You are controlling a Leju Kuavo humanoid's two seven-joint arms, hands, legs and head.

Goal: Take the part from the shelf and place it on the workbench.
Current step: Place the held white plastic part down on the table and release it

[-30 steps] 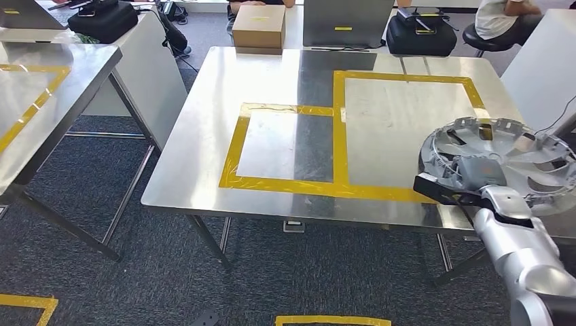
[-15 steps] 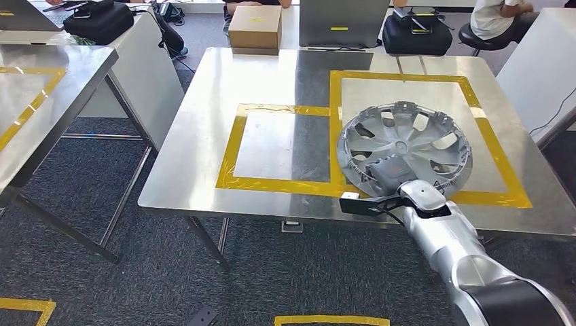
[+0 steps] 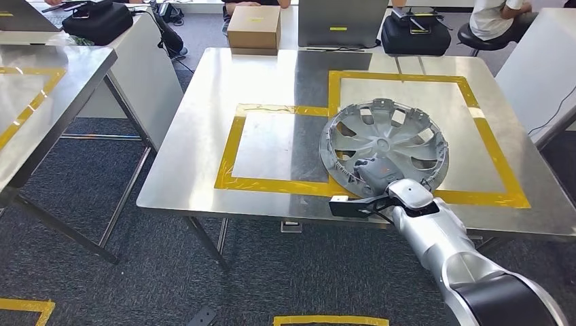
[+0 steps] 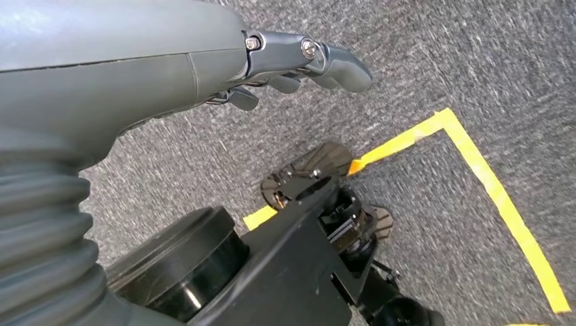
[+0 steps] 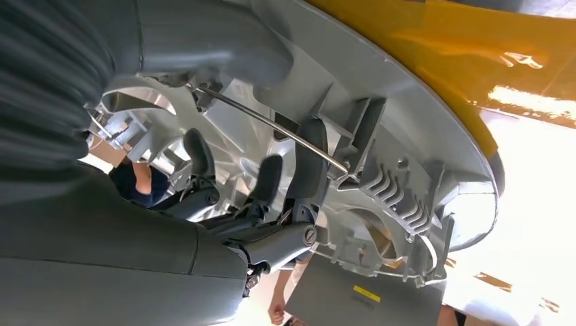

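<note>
The big steel workbench [image 3: 224,102] lies in front of and under the right hand [image 3: 370,170], and it has yellow tape squares [image 3: 333,129] stuck on top. The part is a round silver wheel cover [image 3: 384,139], and it sits just ahead of the right hand, past the fingers and away from the robot. It is tipped up a little, with its near edge in the hand and its far edge out over the bigger tape square. It is round, so it has no long side; what counts is that it spreads out flat and wide in front of the hand. The right hand is opening at the near rim of the wheel cover, and the right wrist view shows the dark fingers [image 5: 309,163] hooked through the ribs on its inside. I cannot tell if the cover's low edge is touching the workbench or just above it. I think the hand is already letting go, so the cover drops flat next. The left hand [image 4: 204,61] is far from the cover, hanging down by the grey carpet floor [image 4: 475,61], with nothing in it and its fingers a bit bent, so the right hand is the nearer one
</note>
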